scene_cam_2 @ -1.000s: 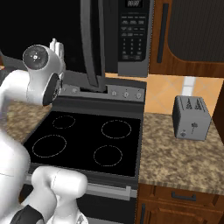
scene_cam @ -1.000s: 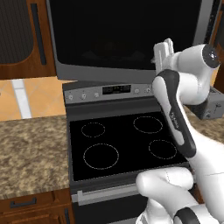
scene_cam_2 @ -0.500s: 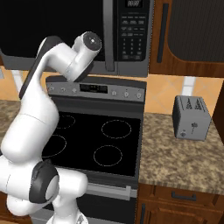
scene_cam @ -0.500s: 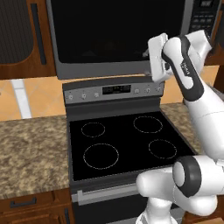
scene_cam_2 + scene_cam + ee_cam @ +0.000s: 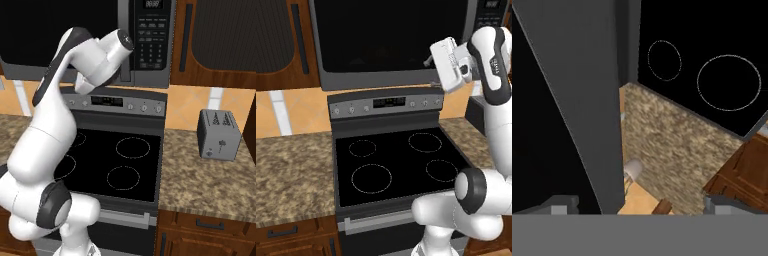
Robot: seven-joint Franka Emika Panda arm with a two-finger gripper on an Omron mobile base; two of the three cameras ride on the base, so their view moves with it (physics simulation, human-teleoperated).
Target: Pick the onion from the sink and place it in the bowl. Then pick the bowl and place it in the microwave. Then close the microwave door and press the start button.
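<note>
Now the microwave door (image 5: 391, 42) is swung shut since a second ago; claw (image 5: 448, 62) beside it, aperture indeterminate. Start button next.

Microwave up over the range, door looks swung shut

The microwave (image 5: 396, 42) is a big dark grey over-range box, hanging above the black cooktop. The microwave door (image 5: 386, 40) is wide, dark grey frame with a black glass window, and from the left base view it sits flat against the front, so closed as far as I can tell. In the right base view its button panel (image 5: 151, 42) runs down the right side with a little display on top, and the vertical grey handle bar (image 5: 125, 75) stands just left of it. Up close in the hand view the door (image 5: 577, 100) is a slanted grey slab.
</note>
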